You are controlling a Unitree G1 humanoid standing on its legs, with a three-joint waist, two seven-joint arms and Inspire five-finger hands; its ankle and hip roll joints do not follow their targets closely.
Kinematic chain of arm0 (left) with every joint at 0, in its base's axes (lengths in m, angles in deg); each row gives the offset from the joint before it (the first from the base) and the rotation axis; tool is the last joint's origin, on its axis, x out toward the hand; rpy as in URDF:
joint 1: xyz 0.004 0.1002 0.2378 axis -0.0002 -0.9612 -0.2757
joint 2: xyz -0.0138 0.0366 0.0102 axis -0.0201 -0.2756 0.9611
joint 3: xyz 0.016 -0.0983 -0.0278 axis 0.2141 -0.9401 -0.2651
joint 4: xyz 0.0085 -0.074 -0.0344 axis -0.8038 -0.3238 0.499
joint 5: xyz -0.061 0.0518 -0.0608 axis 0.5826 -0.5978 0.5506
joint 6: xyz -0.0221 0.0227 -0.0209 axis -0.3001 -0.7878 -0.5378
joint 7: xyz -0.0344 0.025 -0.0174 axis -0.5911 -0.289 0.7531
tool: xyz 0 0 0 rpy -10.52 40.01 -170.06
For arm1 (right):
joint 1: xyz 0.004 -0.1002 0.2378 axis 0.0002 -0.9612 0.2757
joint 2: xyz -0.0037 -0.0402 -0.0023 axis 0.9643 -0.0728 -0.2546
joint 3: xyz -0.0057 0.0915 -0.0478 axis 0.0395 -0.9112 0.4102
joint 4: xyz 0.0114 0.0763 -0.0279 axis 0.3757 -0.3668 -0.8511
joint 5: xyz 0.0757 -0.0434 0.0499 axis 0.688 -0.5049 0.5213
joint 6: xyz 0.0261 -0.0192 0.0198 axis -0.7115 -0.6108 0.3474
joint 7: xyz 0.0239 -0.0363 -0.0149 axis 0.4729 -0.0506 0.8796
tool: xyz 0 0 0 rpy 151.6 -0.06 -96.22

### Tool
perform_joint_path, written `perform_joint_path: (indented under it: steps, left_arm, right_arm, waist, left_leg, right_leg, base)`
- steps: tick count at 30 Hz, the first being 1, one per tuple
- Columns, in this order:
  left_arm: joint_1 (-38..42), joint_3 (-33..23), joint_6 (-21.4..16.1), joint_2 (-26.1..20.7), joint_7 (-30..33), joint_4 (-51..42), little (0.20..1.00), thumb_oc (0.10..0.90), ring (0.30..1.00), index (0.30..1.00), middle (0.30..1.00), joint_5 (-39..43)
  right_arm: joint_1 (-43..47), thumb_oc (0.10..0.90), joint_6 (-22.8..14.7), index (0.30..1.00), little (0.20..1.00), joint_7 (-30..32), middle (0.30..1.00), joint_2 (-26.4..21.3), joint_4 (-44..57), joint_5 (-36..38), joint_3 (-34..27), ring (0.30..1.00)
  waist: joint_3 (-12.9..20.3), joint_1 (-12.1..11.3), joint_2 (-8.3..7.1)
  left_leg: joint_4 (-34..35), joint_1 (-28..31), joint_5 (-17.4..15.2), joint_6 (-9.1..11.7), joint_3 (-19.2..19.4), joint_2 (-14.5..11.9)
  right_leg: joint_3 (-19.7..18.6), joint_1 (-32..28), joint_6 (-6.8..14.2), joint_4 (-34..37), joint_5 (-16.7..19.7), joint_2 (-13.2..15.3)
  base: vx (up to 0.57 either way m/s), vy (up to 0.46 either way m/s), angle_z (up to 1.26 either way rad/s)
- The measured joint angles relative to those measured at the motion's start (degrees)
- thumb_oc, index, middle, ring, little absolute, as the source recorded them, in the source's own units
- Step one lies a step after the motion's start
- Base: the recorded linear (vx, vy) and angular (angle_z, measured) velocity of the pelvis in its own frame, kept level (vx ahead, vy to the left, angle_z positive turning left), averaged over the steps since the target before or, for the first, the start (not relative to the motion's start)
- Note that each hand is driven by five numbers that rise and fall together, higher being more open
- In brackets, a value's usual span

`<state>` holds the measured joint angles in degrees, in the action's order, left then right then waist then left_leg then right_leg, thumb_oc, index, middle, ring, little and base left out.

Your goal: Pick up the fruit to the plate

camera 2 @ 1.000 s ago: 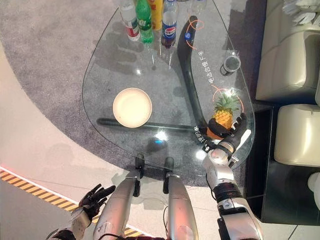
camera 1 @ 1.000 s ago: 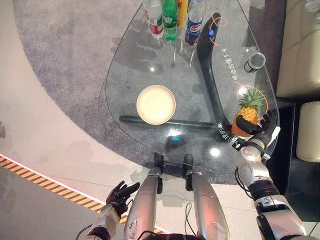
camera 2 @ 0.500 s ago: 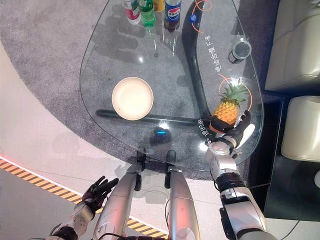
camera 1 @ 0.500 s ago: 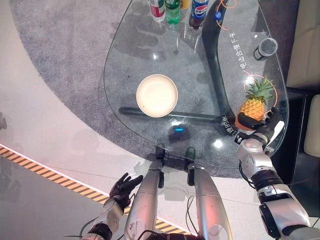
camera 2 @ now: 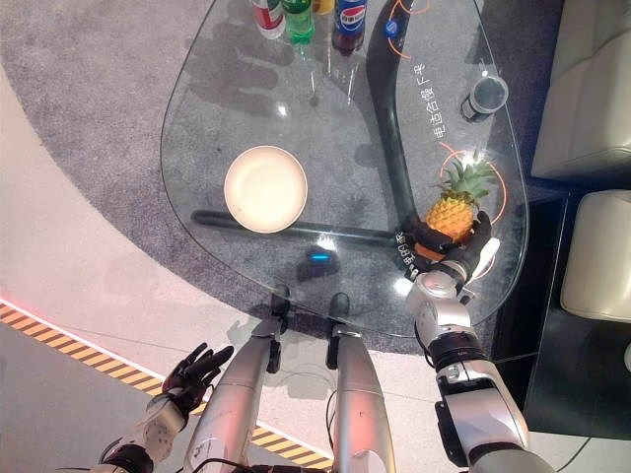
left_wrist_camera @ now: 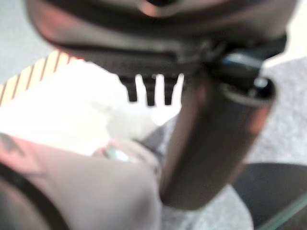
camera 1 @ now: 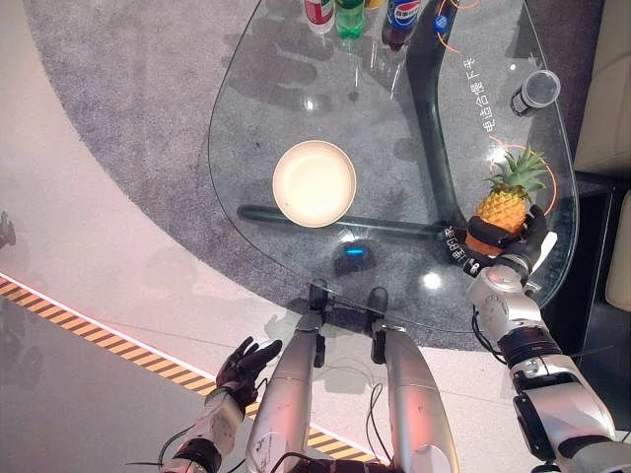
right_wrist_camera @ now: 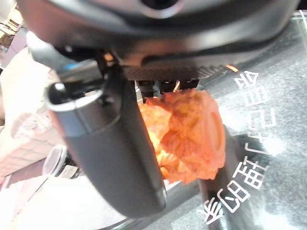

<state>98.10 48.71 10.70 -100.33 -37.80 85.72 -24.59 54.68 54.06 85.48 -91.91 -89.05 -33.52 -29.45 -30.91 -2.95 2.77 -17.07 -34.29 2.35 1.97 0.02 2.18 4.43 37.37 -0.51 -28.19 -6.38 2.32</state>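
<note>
The right hand (camera 1: 505, 248) is curled round the pineapple (camera 1: 501, 205) near the worktop's (camera 1: 296, 118) right edge. The plate (camera 1: 314, 183) holds nothing. The left hand (camera 1: 244, 363) hangs open.

On the table (camera 1: 296, 108), plate (camera 1: 314, 183) lies left of pineapple (camera 1: 501, 205), bottles (camera 1: 347, 14) behind.

Rounded glass table (camera 1: 296, 99) over grey carpet. Carrying a cream plate (camera 1: 314, 183) near centre, bottles (camera 1: 350, 14) at top edge, a dark cup (camera 1: 535, 92) upper right, a pineapple (camera 1: 504, 202) at right.
</note>
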Motion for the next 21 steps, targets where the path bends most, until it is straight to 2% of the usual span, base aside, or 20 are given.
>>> perform_joint_path:
  steps: [3, 7, 8, 9, 21]
  left_arm:
    - [0.02, 0.01, 0.0, -0.02, 0.01, 0.05, 0.9, 0.8, 0.9, 0.9, 0.9, 0.0]
    - [0.05, 0.04, -0.07, -0.03, 0.0, 0.04, 0.9, 0.8, 0.9, 0.9, 0.9, 0.0]
    - [0.1, 0.04, -0.11, -0.03, 0.0, 0.04, 0.9, 0.8, 0.9, 0.9, 0.9, 0.0]
    - [0.23, 0.04, -0.11, -0.03, 0.01, 0.03, 0.9, 0.8, 0.9, 0.9, 0.9, 0.0]
    - [1.77, 0.04, -0.54, -0.03, 0.03, -0.04, 0.9, 0.8, 0.9, 0.9, 0.9, 0.05]
  right_arm:
    - [3.04, 0.8, 2.02, 0.9, 0.9, -1.18, 0.9, -0.91, -3.98, 3.26, -0.03, 0.9]
    - [3.49, 0.8, 3.74, 0.9, 0.9, -1.92, 0.9, -1.77, -4.43, 5.66, -0.06, 0.9]
    - [3.55, 0.709, 4.09, 0.822, 0.809, -2.39, 0.822, -2.11, -4.43, 6.31, -0.06, 0.822]
    - [3.7, 0.1, 4.42, 0.3, 0.2, -2.88, 0.3, -2.42, -4.46, 6.37, 0.0, 0.3]
    - [5.02, 0.1, 5.76, 0.3, 0.2, -4.54, 0.3, -3.66, -6.83, 6.74, -0.04, 0.3]
  waist:
    - [0.0, -0.05, 0.0]
    - [0.0, -0.1, 0.0]
    - [0.01, -0.07, 0.0]
    - [0.01, -0.08, 0.0]
    - [0.01, -0.11, 0.0]
  left_leg:
    - [0.0, -0.07, 0.12, 0.1, -0.45, 0.07]
    - [-0.03, -0.42, 0.18, 0.25, -0.75, 0.09]
    - [-0.04, -0.57, 0.21, 0.28, -0.8, 0.09]
    - [-0.03, -0.71, 0.29, 0.24, -0.91, 0.11]
    - [0.08, -0.87, 0.77, 0.57, -1.86, 0.1]
  right_leg:
    - [0.28, 0.01, -0.02, -0.1, -0.01, 0.04]
    - [0.59, 0.26, -0.29, -0.23, -0.17, 0.1]
    - [0.68, 0.37, -0.3, -0.25, -0.16, 0.12]
    - [0.81, 0.45, -0.31, -0.29, -0.14, 0.15]
    - [1.5, 0.59, -0.35, -0.47, -0.03, 0.08]
  base:
    - [0.01, 0.001, 0.05]
    - [0.01, 0.001, 0.04]
    - [0.01, -0.001, 0.03]
    - [0.01, -0.003, 0.05]
    - [0.0, -0.001, 0.01]
